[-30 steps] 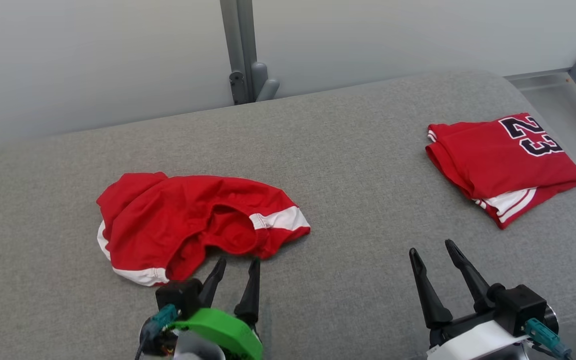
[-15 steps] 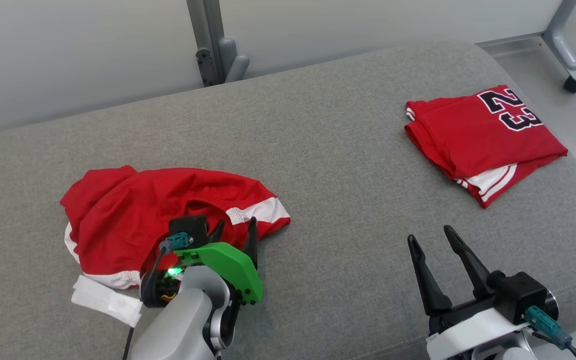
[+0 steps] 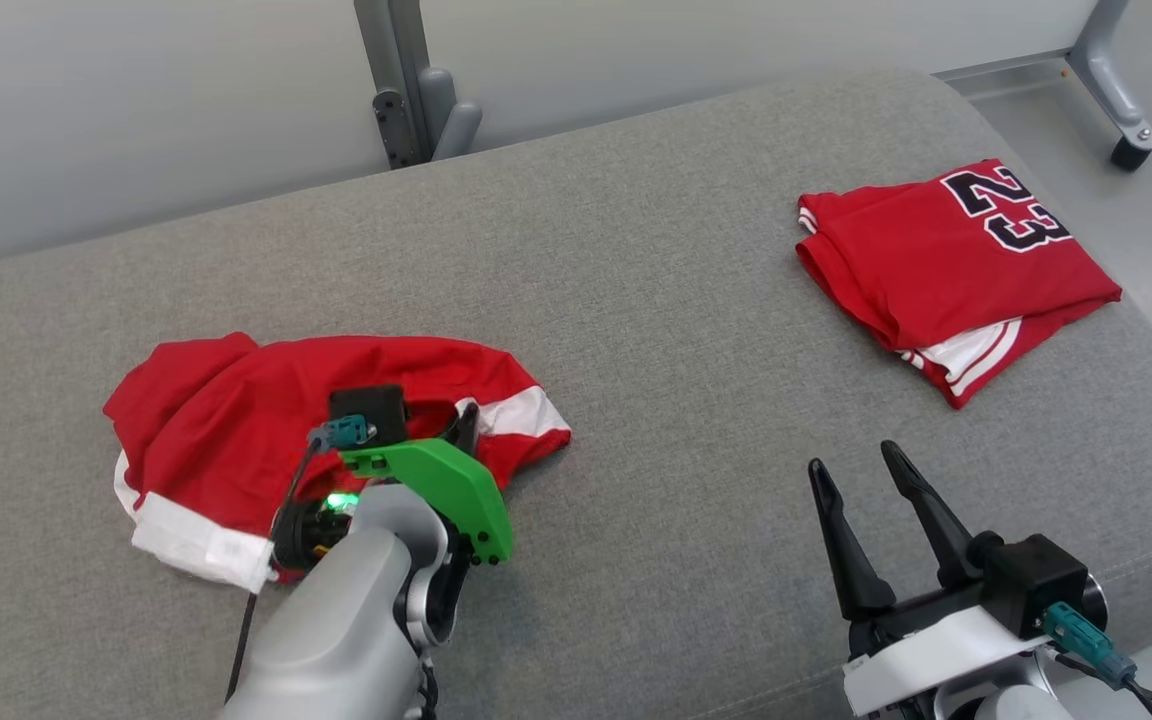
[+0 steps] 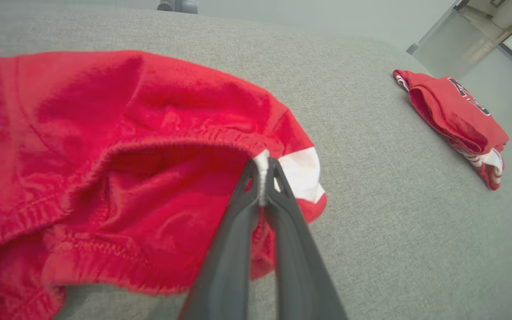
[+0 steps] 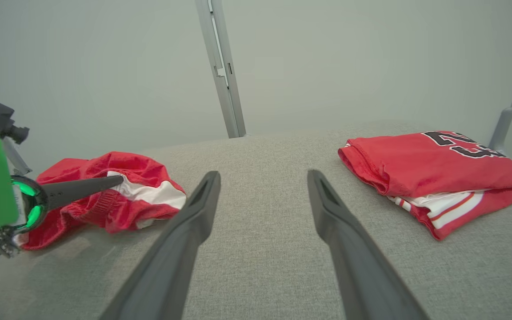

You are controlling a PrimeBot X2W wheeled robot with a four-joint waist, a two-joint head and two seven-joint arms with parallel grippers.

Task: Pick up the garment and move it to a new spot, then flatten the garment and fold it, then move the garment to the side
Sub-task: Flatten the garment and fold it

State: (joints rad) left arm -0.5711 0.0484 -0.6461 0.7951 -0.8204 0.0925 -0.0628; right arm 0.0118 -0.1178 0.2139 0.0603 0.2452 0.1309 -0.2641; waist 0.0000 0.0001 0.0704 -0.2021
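Note:
A crumpled pair of red shorts (image 3: 236, 420) with white trim lies on the left of the grey cushion (image 3: 656, 320). My left gripper (image 3: 464, 428) is shut on the shorts' waistband edge by the white stripe; in the left wrist view the gripper (image 4: 262, 171) pinches that cloth (image 4: 127, 146) between its tips. The right wrist view shows the shorts (image 5: 118, 195) with the left gripper (image 5: 116, 181) at them. My right gripper (image 3: 851, 475) hovers open and empty over the cushion's front right, its fingers (image 5: 202, 200) apart.
A folded red jersey (image 3: 946, 260) with number 23 lies at the cushion's right end, also seen as the jersey (image 4: 456, 120) and the jersey (image 5: 434, 169). A grey post (image 3: 396, 80) stands behind against the pale wall. A wheeled frame leg (image 3: 1111, 90) is on the floor at right.
My left gripper went forward onto the shorts and shut on the waistband edge. The head camera shifted, so the whole scene slid left and up. The right gripper kept its pose.

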